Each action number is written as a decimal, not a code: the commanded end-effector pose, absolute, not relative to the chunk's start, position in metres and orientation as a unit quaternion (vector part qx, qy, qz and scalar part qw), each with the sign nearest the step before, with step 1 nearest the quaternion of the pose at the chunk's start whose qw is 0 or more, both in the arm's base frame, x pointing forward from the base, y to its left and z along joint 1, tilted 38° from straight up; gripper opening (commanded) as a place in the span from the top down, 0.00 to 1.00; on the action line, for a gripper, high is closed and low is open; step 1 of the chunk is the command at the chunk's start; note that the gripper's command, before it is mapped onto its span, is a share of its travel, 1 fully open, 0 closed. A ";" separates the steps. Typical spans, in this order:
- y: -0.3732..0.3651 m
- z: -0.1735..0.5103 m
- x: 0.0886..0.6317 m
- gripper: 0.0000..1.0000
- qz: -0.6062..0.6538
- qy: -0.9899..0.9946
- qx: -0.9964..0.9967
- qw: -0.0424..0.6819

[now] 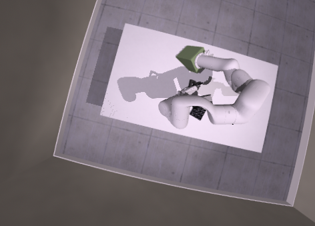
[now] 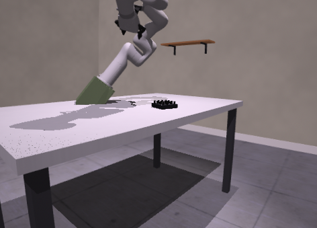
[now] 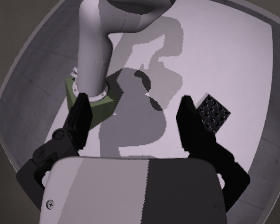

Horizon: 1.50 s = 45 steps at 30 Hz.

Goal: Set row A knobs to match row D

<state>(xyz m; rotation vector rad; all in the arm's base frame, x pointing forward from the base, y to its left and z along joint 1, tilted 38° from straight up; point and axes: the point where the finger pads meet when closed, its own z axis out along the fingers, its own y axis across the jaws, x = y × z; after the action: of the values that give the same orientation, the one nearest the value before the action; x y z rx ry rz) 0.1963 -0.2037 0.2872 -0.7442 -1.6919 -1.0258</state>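
Observation:
The knob box [image 1: 197, 112] [image 2: 164, 104] [image 3: 213, 115] is a small black box with rows of knobs, standing on the white table [image 1: 140, 47] [image 2: 201, 108]. It is too small in every view to read the knob lines or names. In the top view the arm partly covers it. My gripper [image 2: 130, 33] [image 3: 134, 105] [image 1: 191, 87] is wide open and empty, high above the table with nothing between its fingers. In the wrist view the box lies far below, just right of the right finger.
The arm's green base [image 1: 188, 57] [image 2: 94, 91] [image 3: 71, 91] stands on the table behind the box. A wooden shelf [image 2: 188, 42] hangs on the back wall. The arm casts a wide shadow on the table.

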 end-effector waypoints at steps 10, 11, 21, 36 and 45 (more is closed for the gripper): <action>-0.205 0.288 0.196 0.00 -0.422 -0.698 -0.308 0.490; -0.205 0.288 0.196 0.00 -0.422 -0.698 -0.308 0.490; -0.205 0.288 0.196 0.00 -0.421 -0.698 -0.310 0.489; -0.176 0.256 0.228 0.00 -0.338 -0.707 -0.393 0.481; -0.147 0.232 0.261 0.00 -0.278 -0.695 -0.477 0.461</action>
<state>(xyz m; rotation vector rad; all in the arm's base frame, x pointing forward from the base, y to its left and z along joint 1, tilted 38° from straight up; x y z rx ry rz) 0.2464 -0.1589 0.2416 -1.0633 -1.7156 -0.7488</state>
